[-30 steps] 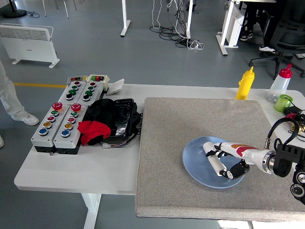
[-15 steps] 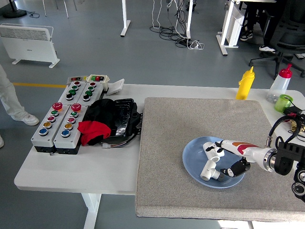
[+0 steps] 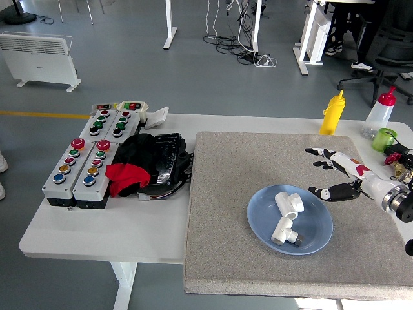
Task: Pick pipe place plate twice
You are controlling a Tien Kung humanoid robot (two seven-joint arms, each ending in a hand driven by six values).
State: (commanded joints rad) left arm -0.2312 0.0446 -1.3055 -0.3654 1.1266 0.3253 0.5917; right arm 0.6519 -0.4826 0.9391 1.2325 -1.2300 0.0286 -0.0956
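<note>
Lying released in the blue plate (image 3: 321,240) near the mat's front-right corner: two white pipe fittings (image 3: 287,216), both placements seemingly done. Hovering toward the mat's right edge, fingers spread, holding nothing: right hand (image 3: 337,175), now lifted clear of the plate.

Right hand (image 3: 339,175) (fingers (image 3: 321,153) spread)
</note>
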